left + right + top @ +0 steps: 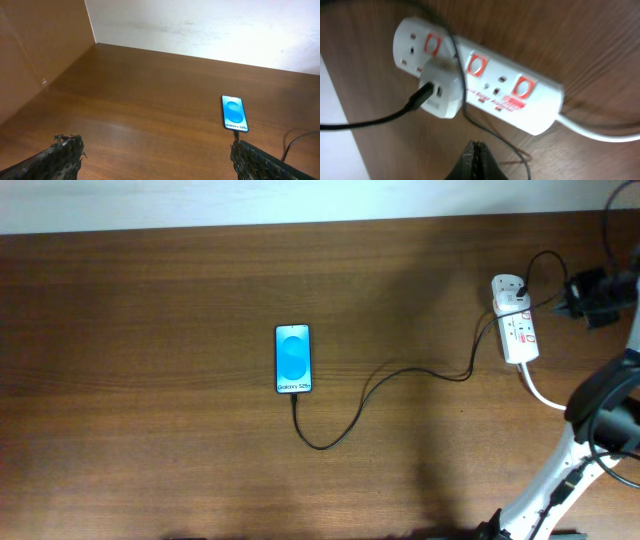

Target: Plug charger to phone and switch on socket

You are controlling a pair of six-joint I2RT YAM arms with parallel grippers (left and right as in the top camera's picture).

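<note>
The phone (pixel 293 359) lies flat mid-table with its blue screen lit; it also shows in the left wrist view (pixel 234 113). The black charger cable (pixel 350 415) runs from the phone's bottom edge in a loop to the white socket strip (pixel 515 330) at the right. In the right wrist view the cable's black plug (pixel 420 97) sits in a white adapter (pixel 440 92) on the socket (pixel 495 82), which has red switches. My right gripper (pixel 477 146) is shut and empty, just short of the socket; it shows in the overhead view (pixel 585 297). My left gripper (pixel 156 155) is open and empty above bare table.
The thick white cord (pixel 540 393) leaves the socket's near end towards my right arm's base (pixel 560 480); it also shows in the right wrist view (pixel 600 131). A white wall (pixel 210 30) borders the far table edge.
</note>
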